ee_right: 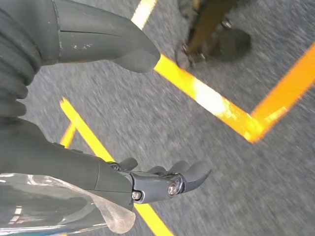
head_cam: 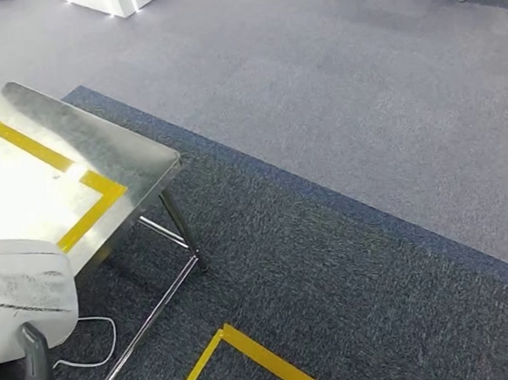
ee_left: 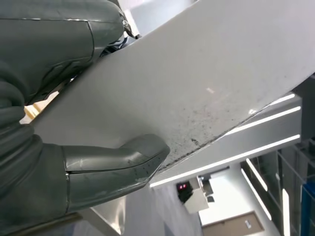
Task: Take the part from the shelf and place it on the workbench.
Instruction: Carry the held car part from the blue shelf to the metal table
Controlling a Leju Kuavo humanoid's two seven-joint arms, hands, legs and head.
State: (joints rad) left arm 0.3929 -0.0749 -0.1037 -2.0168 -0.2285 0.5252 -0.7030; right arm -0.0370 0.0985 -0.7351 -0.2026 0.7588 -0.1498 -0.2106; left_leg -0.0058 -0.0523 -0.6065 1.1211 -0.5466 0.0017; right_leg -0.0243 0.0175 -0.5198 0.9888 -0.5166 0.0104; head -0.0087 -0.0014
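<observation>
White flat part (ee_left: pixel 208 83) is held in the left hand (ee_left: pixel 55 123), near the shiny tabletop (head_cam: pixel 103 167). Right hand (ee_right: pixel 93 113) holds nothing, fingers (ee_right: pixel 178 177) apart.

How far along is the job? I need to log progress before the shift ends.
The pickup looks done: the left hand grips the white part, thumb on one face, fingers on the other. In the head view the part hangs at the edge of the metal workbench, not yet set down. Placing it remains. The right hand hangs over the carpet, fingers apart, holding nothing.
</observation>
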